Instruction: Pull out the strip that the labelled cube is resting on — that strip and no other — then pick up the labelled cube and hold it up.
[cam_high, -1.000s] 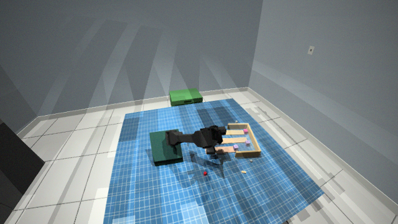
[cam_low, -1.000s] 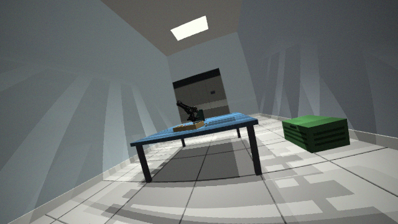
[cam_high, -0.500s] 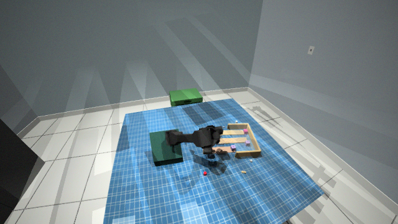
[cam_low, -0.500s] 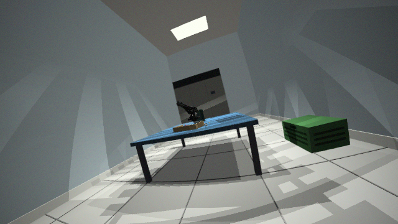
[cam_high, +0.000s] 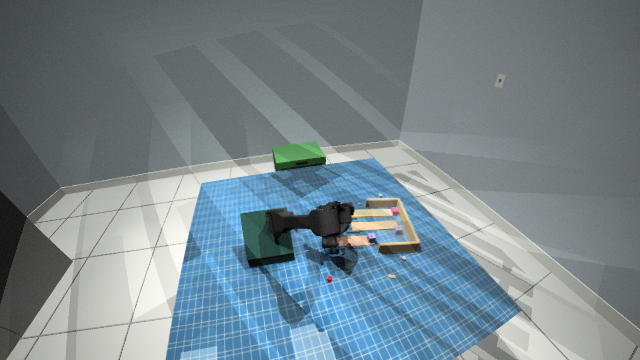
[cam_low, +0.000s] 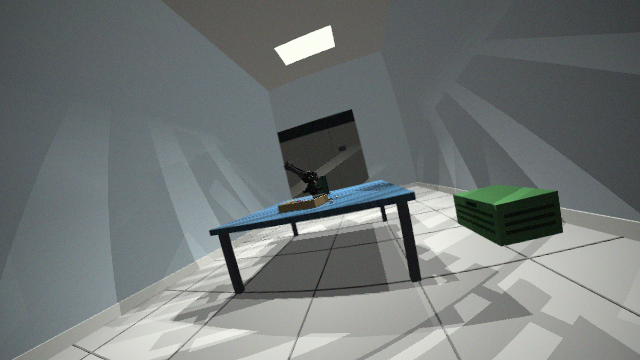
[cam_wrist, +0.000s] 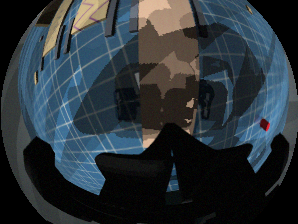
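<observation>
Tool: I had the tool (cam_high: 334, 244) clenched tight with nothing between its fingers, low over the near end of the nearest strip (cam_high: 356, 241); whether it pressed on the strip I could not tell.
Strip: the pinkish strip ran from under the tool toward the open side of the wooden frame (cam_high: 400, 246), and in the wrist view it lay straight ahead along the centre line.
Cube: a purple cube (cam_high: 371, 237) sat on that strip's far end; I could not read any label on it, so I judged it the labelled one only from where the tool stood.
Neighbours: two more strips, the middle strip (cam_high: 374, 225) and the far strip (cam_high: 372, 213), lay inside the frame, each with a pink or lilac cube at its far end.
Bench: everything rested on the blue gridded bench (cam_high: 280, 310), with a small red bit (cam_high: 329, 278) lying loose nearby.
Risk one: a fast drag could tip or roll the cube off the strip, because it only rested there.
Risk two: a slanted pull could nudge the middle strip, lying just beside.
Risk three: clenched fingers could simply slide over the strip and leave it behind.
</observation>
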